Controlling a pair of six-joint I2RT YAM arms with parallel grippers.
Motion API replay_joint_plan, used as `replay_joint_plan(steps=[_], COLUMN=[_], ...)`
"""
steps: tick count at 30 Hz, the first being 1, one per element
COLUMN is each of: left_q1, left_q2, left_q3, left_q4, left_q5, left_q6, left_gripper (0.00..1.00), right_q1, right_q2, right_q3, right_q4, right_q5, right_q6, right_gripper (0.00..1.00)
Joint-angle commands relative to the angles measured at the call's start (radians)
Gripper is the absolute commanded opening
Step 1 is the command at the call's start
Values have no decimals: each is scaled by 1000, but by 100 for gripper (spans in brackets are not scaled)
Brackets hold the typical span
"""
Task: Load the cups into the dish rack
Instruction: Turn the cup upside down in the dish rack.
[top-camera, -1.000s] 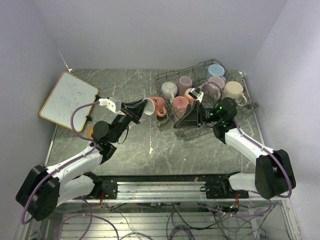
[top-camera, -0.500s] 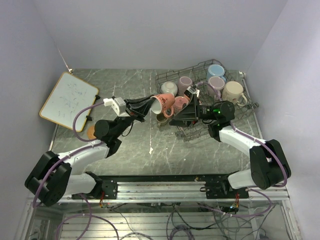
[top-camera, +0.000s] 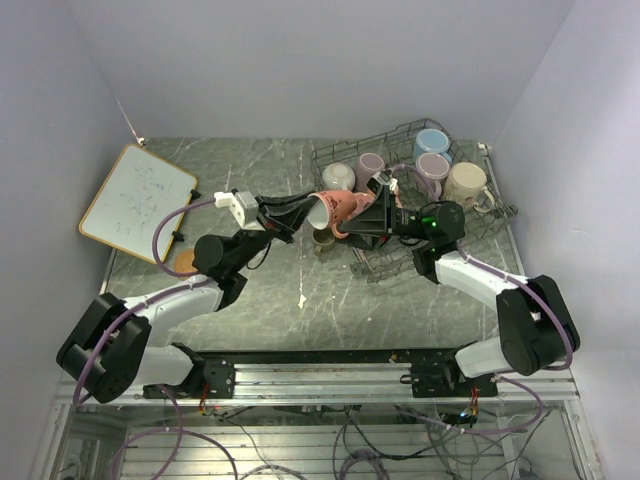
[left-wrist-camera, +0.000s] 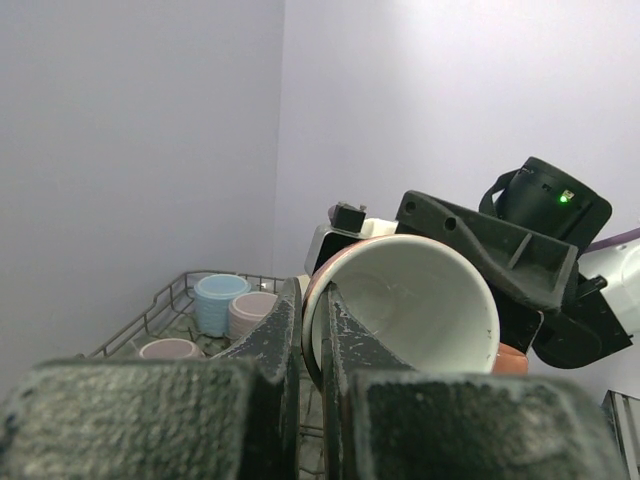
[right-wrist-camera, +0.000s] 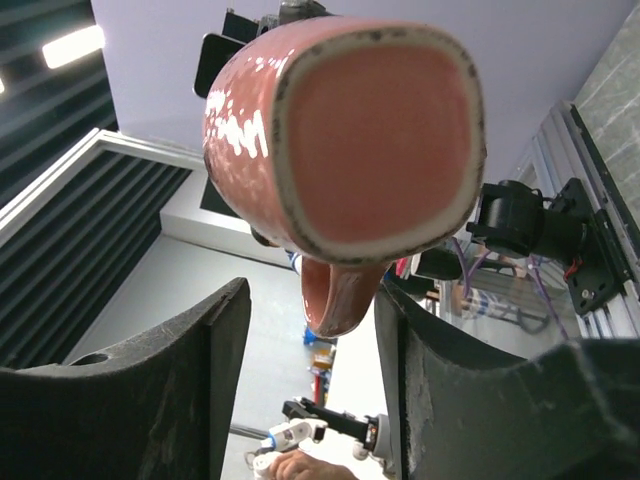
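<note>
A pink mug (top-camera: 335, 207) hangs in the air at the left edge of the dish rack (top-camera: 470, 228). My left gripper (top-camera: 305, 212) is shut on its rim, one finger inside and one outside (left-wrist-camera: 310, 300). My right gripper (top-camera: 366, 214) faces the mug's base from the other side. In the right wrist view the mug's bottom (right-wrist-camera: 370, 130) fills the top, and its handle (right-wrist-camera: 340, 295) hangs between my open fingers (right-wrist-camera: 310, 310), close to the right one. Several cups stand in the rack: white (top-camera: 338, 177), mauve (top-camera: 370, 165), light blue (top-camera: 432, 142), cream (top-camera: 466, 182).
A small olive-brown cup (top-camera: 322, 240) stands on the table under the held mug. A wood-framed whiteboard (top-camera: 137, 203) lies at the far left, with a cork coaster (top-camera: 183, 262) near it. The walls close in behind and on both sides.
My left arm has carried the pink mug right and up to the right gripper. The right gripper has swung left to meet it, and its jaws have narrowed around the handle.
</note>
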Motion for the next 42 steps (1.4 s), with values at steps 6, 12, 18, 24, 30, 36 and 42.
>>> replay_joint_plan(steps=[6,12,18,24,30,36,42], left_q1=[3,-4,-8,-10,-11,-11,-11], left_q2=[10,18,23,38,34,-8,-52], left_q3=[72,83,93,104,86,7,-75], left_q4=[389,391,390,391,391,390,388], left_q5=[44,52,55,68,68,-11,-69], left_q6=[-39,-46,-42,-56,-78,-107,-123], left_gripper=[7,7,7,7,27,63,69], right_q1=[10,12,15,19,16,-18,-77], right_q2=[25,40,44,45,45,36,22], right_q3=[0,-4,-6,-12,-16,-42,-67], right_q4=[91,153,178,179,242,304,312], right_q5=[63,86,95,98,121,153,158], right_q6=[70,113,130,128,151,161,123], right_gripper=[46,40,31,15,0,0,0])
